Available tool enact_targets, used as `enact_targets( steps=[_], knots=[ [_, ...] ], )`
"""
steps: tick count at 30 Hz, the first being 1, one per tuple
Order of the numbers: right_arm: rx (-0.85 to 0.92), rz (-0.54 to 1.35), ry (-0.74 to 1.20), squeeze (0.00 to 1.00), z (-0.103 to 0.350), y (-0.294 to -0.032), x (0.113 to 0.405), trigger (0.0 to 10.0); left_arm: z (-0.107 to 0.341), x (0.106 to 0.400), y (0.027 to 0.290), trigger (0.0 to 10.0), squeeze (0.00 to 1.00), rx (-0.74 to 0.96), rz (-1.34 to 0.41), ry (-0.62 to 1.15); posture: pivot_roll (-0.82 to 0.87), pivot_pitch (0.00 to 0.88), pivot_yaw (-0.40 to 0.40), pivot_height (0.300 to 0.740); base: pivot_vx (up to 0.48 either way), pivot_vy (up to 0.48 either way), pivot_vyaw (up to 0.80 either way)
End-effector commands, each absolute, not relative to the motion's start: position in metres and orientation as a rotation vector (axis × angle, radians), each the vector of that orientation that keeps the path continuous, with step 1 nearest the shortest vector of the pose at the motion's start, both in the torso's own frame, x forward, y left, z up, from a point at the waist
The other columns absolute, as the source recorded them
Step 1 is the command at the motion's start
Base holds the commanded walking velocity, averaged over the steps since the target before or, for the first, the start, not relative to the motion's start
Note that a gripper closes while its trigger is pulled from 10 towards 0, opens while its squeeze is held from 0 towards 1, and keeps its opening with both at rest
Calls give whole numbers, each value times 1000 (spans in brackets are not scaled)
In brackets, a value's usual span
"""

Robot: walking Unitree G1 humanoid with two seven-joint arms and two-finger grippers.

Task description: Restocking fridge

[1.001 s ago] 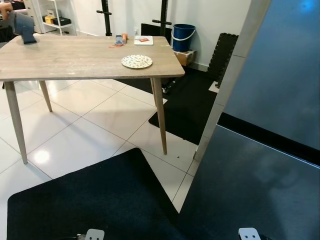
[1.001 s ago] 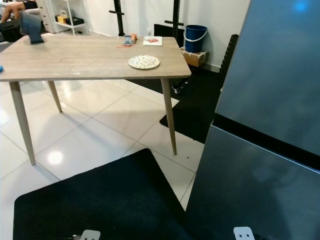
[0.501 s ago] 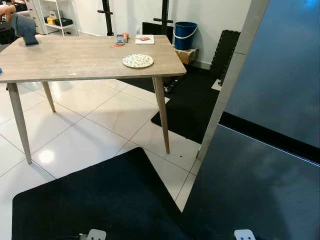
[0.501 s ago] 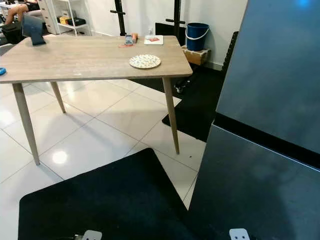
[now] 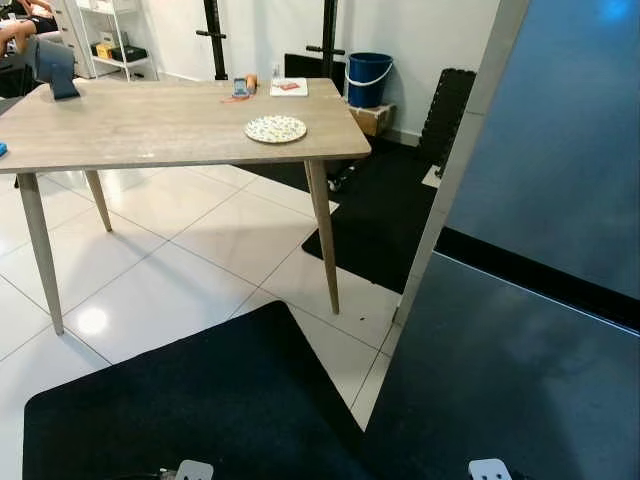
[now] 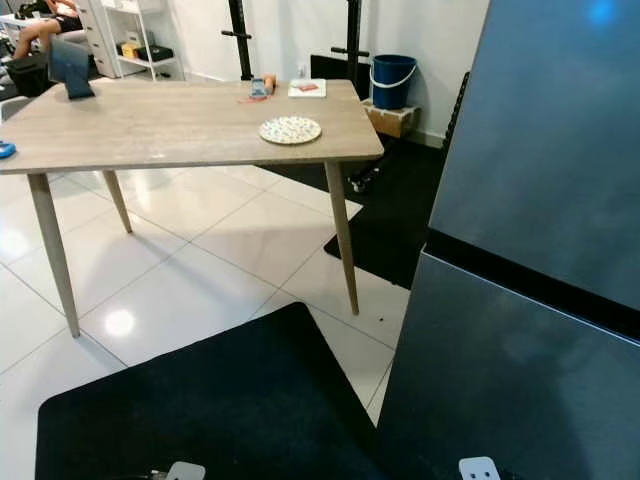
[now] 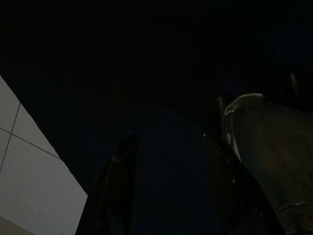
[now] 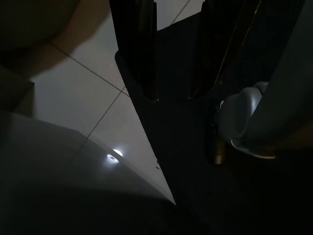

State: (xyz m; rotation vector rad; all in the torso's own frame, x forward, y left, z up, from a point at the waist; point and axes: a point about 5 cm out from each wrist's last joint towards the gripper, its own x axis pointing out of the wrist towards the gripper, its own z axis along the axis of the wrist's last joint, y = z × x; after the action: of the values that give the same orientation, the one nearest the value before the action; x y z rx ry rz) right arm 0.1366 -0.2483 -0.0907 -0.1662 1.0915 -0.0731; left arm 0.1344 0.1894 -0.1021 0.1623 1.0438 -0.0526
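The dark grey fridge (image 5: 545, 190) stands at my right, its upper and lower doors both closed, with a black seam between them. In the left wrist view my left gripper (image 7: 169, 140) hangs open over the black floor mat, nothing between its fingers (image 7: 122, 161). My right gripper (image 8: 173, 97) hangs open in the right wrist view, above the mat's edge and white tiles, also holding nothing. On the wooden table (image 5: 150, 125) at my left lie a patterned plate (image 5: 275, 128), a white card (image 5: 288, 87) and small items (image 5: 240, 88) at the far edge.
A black mat (image 5: 190, 400) lies underfoot on white tiles. Behind the table are a blue bucket (image 5: 368, 78), a cardboard box, black foam mats (image 5: 445, 110) leaning on the wall and another dark mat. A dark upright object (image 5: 52, 70) stands on the table's far left; a person's limb (image 5: 15, 30) shows beyond.
The head camera has drifted slightly, so the table sits a little lower in the picture. Nothing in the room has moved, and both arms still hang.
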Motion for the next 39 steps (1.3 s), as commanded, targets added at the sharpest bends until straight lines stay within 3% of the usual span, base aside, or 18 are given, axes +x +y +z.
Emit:
enact_targets(
  steps=[1,12,39],
  knots=[
    [-174,-46,1110,0,-93,-243,133,10000,-102,135,191,10000,0,149,-34,1048,-56,18,-10,740,0,0,0],
    [-150,8,1108,0,-95,-229,139,10000,-104,125,199,10000,0,189,-42,1076,-28,12,10,740,0,0,0],
    [-142,60,1160,0,-100,-225,126,10000,-104,124,199,10000,0,194,-63,1083,-22,19,24,740,0,0,798]
  ],
)
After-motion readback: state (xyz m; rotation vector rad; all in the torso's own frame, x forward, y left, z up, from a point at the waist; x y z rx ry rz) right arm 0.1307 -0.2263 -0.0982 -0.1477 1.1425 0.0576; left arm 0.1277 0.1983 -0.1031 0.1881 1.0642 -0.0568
